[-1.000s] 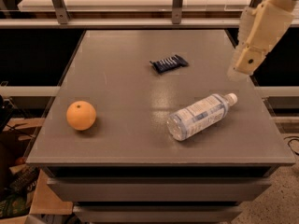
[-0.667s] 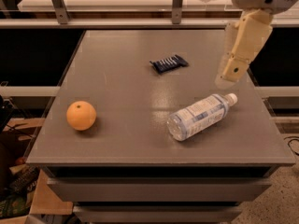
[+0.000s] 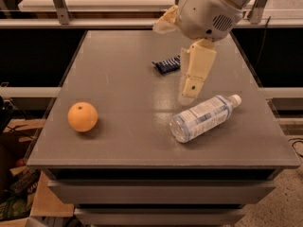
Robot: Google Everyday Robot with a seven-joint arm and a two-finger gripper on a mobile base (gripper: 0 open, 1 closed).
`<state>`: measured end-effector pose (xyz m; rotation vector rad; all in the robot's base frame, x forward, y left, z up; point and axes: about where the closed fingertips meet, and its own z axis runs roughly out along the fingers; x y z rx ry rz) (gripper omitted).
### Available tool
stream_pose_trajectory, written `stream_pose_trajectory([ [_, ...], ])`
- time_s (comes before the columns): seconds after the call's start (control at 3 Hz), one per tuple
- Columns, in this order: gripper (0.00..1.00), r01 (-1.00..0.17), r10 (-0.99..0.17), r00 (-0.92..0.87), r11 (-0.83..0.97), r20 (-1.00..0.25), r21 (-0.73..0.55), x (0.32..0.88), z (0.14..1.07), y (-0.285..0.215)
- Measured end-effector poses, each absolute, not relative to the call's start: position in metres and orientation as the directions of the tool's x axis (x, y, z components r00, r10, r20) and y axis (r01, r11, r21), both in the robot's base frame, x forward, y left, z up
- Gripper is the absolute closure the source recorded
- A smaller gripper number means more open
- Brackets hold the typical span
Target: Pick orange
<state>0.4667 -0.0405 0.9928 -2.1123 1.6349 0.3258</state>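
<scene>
The orange (image 3: 83, 117) is a round orange fruit with a small dark stem dot. It sits near the front left of the grey table (image 3: 118, 84). My gripper (image 3: 188, 96) hangs from the white arm over the middle right of the table, well above and behind the bottle. It is far to the right of the orange and holds nothing that I can see.
A clear plastic water bottle (image 3: 203, 117) lies on its side at the front right. A dark snack packet (image 3: 165, 65) lies behind the gripper, partly hidden by it. Metal rails and a pale shelf run behind the table. Boxes and clutter sit on the floor at the lower left.
The arm has swung left from the table's right edge toward its middle, and the gripper has come lower, still well above the bottle. The orange, bottle and packet have not moved.
</scene>
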Motion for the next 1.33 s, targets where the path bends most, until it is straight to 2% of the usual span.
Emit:
stream_pose_trajectory([
  [0.67, 0.00, -0.917, -0.766, 0.391, -0.372, -0.511, -0.144, 0.484, 0.952, 0.053],
  [1.33, 0.00, -0.809, -0.618, 0.519, -0.578, -0.590, -0.107, 0.473, 0.924, 0.140],
])
